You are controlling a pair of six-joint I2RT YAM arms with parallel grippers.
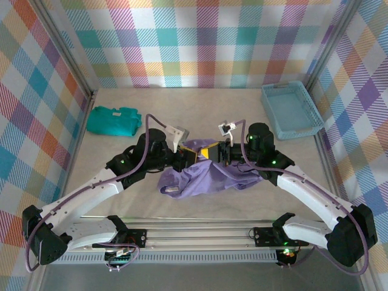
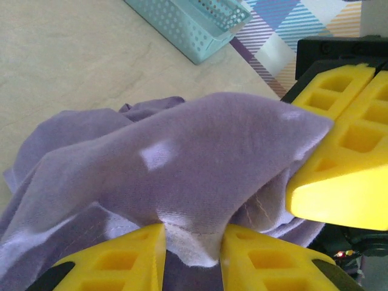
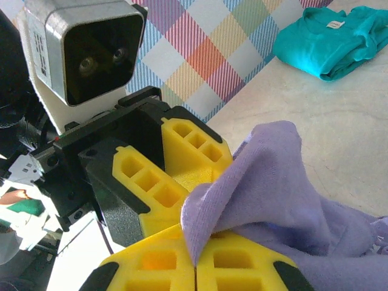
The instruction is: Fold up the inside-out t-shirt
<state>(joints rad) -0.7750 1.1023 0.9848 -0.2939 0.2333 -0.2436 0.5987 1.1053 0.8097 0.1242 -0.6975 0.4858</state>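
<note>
T-shirt (image 1: pixel 201 176), lavender, crumpled (seams perhaps outward)

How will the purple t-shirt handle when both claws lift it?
Probably floppy: the t-shirt lies crumpled and drapes in folds between the left claw and right claw. Likely light: the knit looks thin. Grip may slip: only an edge is pinched.

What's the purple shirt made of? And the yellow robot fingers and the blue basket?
The purple shirt looks like soft knit cloth, probably cotton: matte, fuzzy, wrinkled, with a stitched hem. The yellow fingers look like hard plastic, matte with square hollow pockets. The blue basket seems smooth moulded plastic, its wall dotted with small round holes.
</note>
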